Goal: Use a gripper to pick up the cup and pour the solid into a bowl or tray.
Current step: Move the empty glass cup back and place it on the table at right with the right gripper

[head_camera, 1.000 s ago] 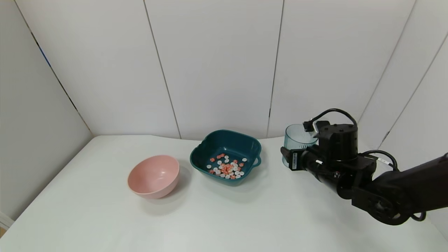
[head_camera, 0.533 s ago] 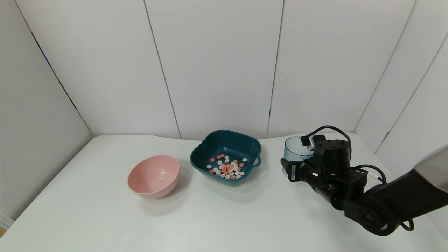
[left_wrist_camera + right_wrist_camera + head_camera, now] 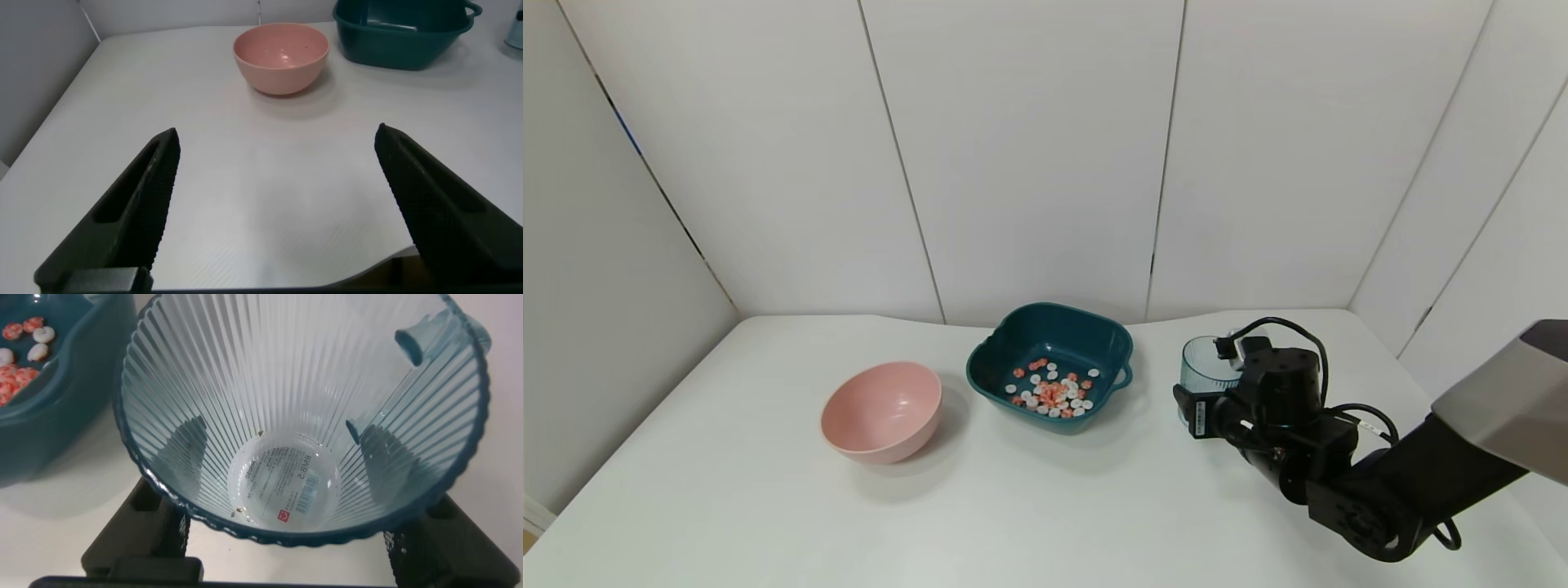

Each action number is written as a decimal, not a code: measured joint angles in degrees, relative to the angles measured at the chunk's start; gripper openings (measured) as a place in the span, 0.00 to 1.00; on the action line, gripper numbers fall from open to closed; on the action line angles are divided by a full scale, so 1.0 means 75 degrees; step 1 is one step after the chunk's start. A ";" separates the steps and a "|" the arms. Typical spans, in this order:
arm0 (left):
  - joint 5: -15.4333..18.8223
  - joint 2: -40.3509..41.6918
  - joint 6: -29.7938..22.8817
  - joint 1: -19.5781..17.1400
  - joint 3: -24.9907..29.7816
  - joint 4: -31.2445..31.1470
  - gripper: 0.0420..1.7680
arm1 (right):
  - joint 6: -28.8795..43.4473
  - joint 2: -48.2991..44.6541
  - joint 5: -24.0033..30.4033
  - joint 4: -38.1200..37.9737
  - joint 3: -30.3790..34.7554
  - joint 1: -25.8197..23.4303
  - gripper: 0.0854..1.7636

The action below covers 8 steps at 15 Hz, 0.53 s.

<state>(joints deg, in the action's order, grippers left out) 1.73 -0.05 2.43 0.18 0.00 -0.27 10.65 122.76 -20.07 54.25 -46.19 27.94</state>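
Gripping the cup [image 3: 1205,369] on both sides, the right end effector [image 3: 1201,408] is seen low over the desk [image 3: 1045,506], to the right of the teal dish [image 3: 1052,365]. The cup is held upright with its mouth open to the top; whether its base touches the desk cannot be told. In the right wrist view the cup [image 3: 302,416] is shown from above, ribbed and see-through, holding no pieces, with only a printed label at its bottom, and a black finger [image 3: 147,539] is pressed against the outside of its wall on each side.

The solid [image 3: 1052,392], a cluster of small white and orange-red discs, is found inside the teal dish, mostly toward its near side; a few of these pieces [image 3: 20,343] are also visible at the edge of the right wrist view. A pink bowl [image 3: 882,411] is set on the desk just to the left of the dish, apart from it.

The left end effector [image 3: 278,212] is parked off the near edge of the desk, its fingers spread wide with nothing between them.
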 joint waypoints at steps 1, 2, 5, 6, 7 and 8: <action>0.0003 0.0000 0.0000 0.0000 0.0000 0.0000 0.97 | 0.0000 0.0034 0.0000 0.0003 0.0007 -0.0003 0.74; 0.0003 0.0000 0.0003 0.0000 0.0000 0.0003 0.97 | 0.0000 0.0067 0.0002 0.0007 0.0007 -0.0003 0.74; 0.0003 0.0000 0.0000 0.0000 0.0000 0.0003 0.97 | 0.0002 0.0119 0.0002 0.0013 0.0007 -0.0015 0.74; 0.0003 0.0000 0.0003 0.0000 0.0000 0.0000 0.97 | 0.0000 0.0140 0.0005 0.0010 0.0007 -0.0015 0.74; 0.0003 0.0000 0.0003 0.0000 0.0000 0.0000 0.97 | 0.0002 0.0154 0.0005 0.0013 0.0003 -0.0015 0.74; 0.0000 0.0000 0.0000 0.0000 0.0000 0.0000 0.97 | -0.0007 0.0169 0.0002 0.0015 -0.0005 -0.0024 0.74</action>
<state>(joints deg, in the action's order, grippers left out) 1.73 -0.05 2.43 0.18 0.00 -0.27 10.61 124.03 -20.05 54.36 -46.23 27.76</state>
